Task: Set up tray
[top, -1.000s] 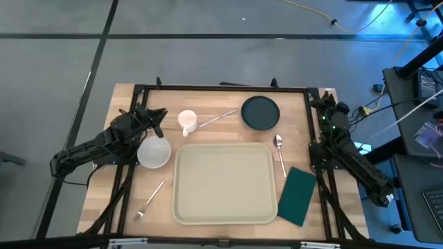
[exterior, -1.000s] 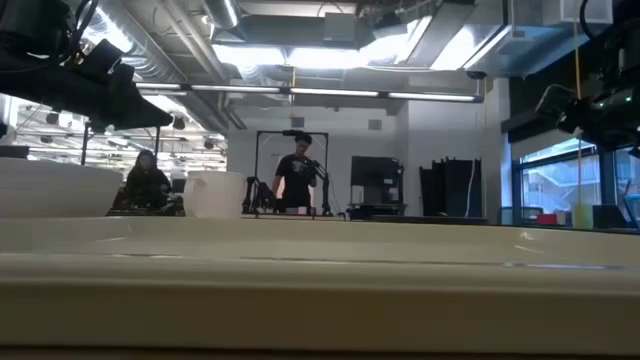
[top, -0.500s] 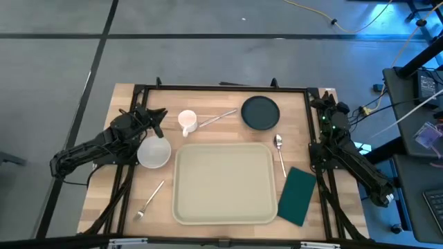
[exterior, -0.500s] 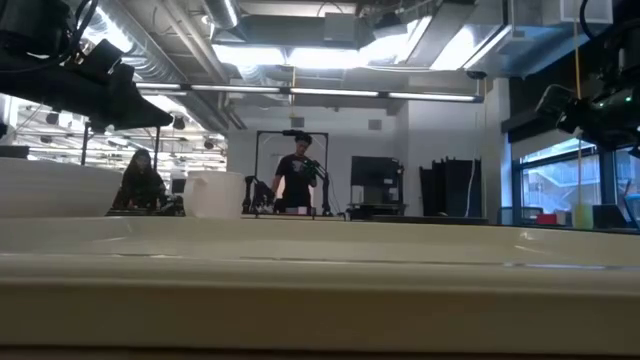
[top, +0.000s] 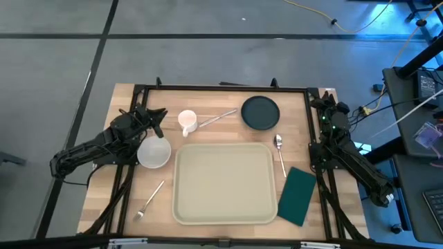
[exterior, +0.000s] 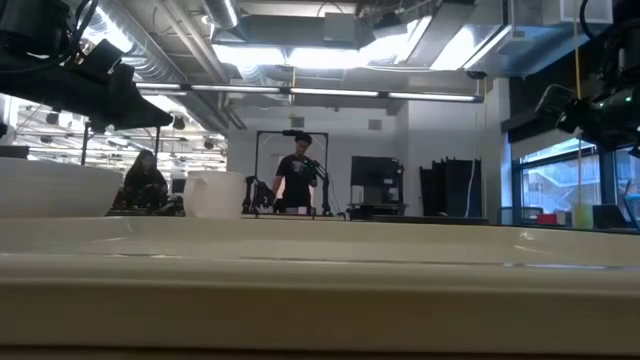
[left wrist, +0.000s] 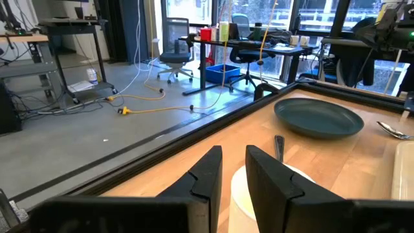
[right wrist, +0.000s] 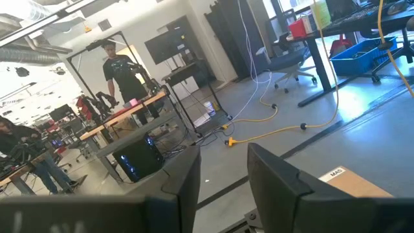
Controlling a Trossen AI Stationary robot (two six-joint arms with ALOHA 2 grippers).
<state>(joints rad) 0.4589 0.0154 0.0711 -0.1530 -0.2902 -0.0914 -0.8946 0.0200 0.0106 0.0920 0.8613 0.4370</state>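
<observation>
The pale beige tray [top: 225, 183] lies flat at the table's near middle; its rim [exterior: 320, 280] fills the low view. Around it rest a dark round plate [top: 260, 113], a white cup [top: 187, 121], a white bowl [top: 154, 152], a fork [top: 149, 199], a knife [top: 216, 118], a spoon [top: 279, 152] and a dark green napkin [top: 297, 196]. My left gripper [top: 158, 116] hovers by the far left, between bowl and cup, its fingers a little apart [left wrist: 233, 165]. My right gripper [top: 320, 102] waits at the far right corner, open [right wrist: 224, 175].
A black frame [top: 221, 88] borders the table's far and side edges. The tray's inside [top: 225, 173] is bare. In the left wrist view the cup [left wrist: 242, 194] sits just below the fingers, the plate [left wrist: 318, 118] beyond. People stand in the room behind [exterior: 298, 175].
</observation>
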